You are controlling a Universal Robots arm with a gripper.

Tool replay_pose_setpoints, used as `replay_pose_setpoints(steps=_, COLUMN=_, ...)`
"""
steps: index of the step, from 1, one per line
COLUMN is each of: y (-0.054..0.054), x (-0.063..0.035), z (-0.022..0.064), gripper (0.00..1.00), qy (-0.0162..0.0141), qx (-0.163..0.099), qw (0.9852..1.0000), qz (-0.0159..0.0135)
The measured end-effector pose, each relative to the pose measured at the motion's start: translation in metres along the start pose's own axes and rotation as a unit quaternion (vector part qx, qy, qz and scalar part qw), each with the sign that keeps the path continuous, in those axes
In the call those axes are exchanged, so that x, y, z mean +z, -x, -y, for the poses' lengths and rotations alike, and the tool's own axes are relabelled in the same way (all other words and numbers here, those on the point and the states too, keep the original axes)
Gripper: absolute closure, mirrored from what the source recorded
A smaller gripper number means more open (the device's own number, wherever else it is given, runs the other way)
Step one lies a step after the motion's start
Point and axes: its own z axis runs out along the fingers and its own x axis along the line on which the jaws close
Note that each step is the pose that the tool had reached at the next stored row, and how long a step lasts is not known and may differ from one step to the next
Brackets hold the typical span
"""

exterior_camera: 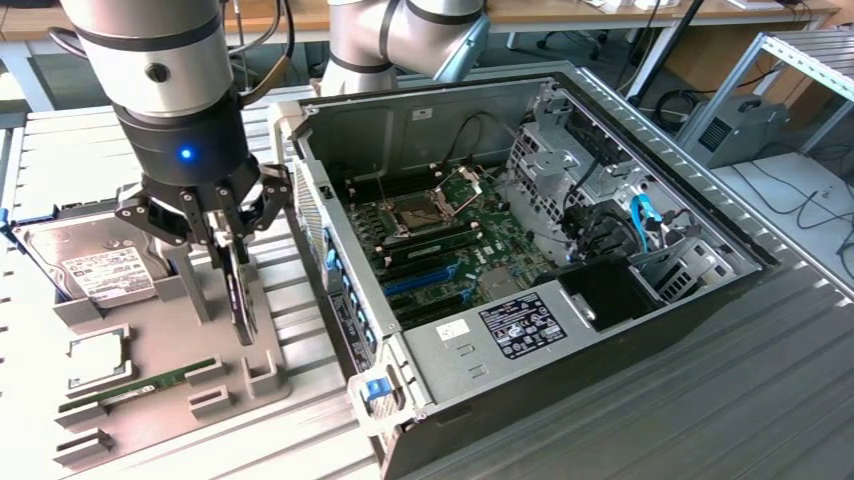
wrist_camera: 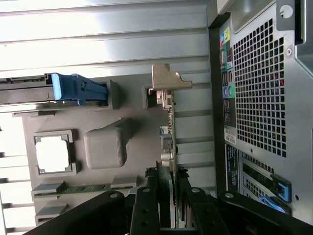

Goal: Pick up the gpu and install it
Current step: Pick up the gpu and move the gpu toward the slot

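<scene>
The gpu (exterior_camera: 240, 297) stands on edge, a thin dark card hanging straight down from my gripper (exterior_camera: 230, 238). Its lower end is just over the grey holder tray (exterior_camera: 160, 325), to the exterior view's left of the open computer case (exterior_camera: 627, 330). The fingers are shut on the card's upper edge, one on each face. In the wrist view the gpu (wrist_camera: 167, 125) shows edge-on between my black fingers (wrist_camera: 145, 208), with its silver bracket (wrist_camera: 165, 80) at the far end. My gripper (wrist_camera: 168, 198) grips it near the middle. The motherboard's blue slots (exterior_camera: 416, 280) lie inside the case.
On the tray lie a silver hard drive (exterior_camera: 100, 268) with a blue handle (wrist_camera: 73, 88), a square processor (exterior_camera: 100, 360) and a green RAM stick (exterior_camera: 140, 388). The case's perforated rear wall (wrist_camera: 259, 98) stands close beside the card. Ribbed metal tabletop (exterior_camera: 641, 420) surrounds everything.
</scene>
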Motion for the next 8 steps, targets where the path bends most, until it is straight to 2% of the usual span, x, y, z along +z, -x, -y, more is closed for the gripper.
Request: replay_pose_setpoints(steps=8, y=0.0001, x=-0.002, z=0.0, gripper=0.73, qy=0.0, qx=0.0, qw=1.0, qz=0.0)
